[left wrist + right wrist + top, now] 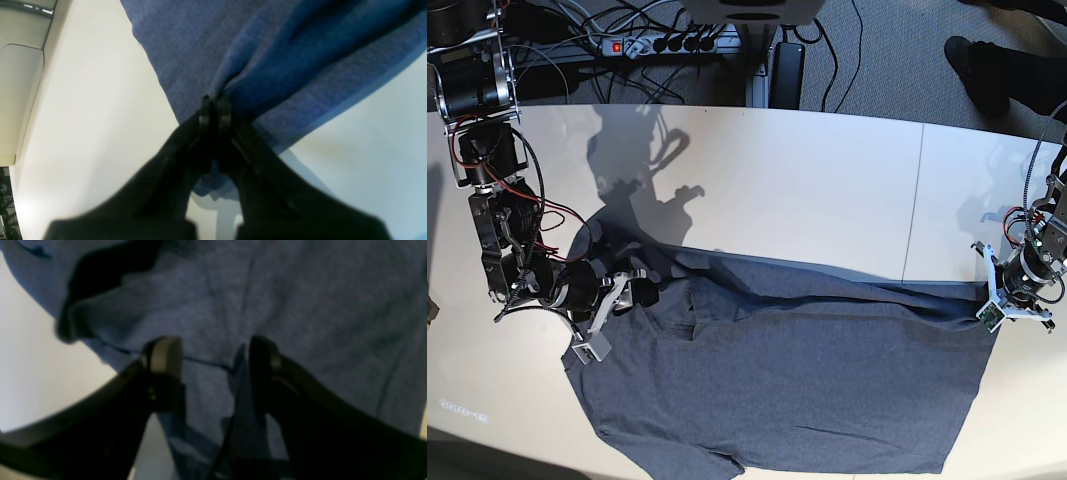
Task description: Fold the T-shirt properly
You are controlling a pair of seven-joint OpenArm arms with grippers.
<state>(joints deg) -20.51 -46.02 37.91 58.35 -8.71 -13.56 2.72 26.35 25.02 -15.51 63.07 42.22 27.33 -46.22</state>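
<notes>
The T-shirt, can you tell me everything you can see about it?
The T-shirt is a big, plain, speckled blue-grey one of soft knit cloth. It lies spread across the white table, with a few wrinkles and one sleeve near the front edge. The left gripper is shut on a bunched fold at one corner. The right gripper is open over the other end.

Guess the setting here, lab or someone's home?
Most likely a robotics lab or test bench. Two robot arms are mounted at a bare white table, a power strip and loose cables lie on grey carpet behind it, and only the T-shirt is laid out.
</notes>
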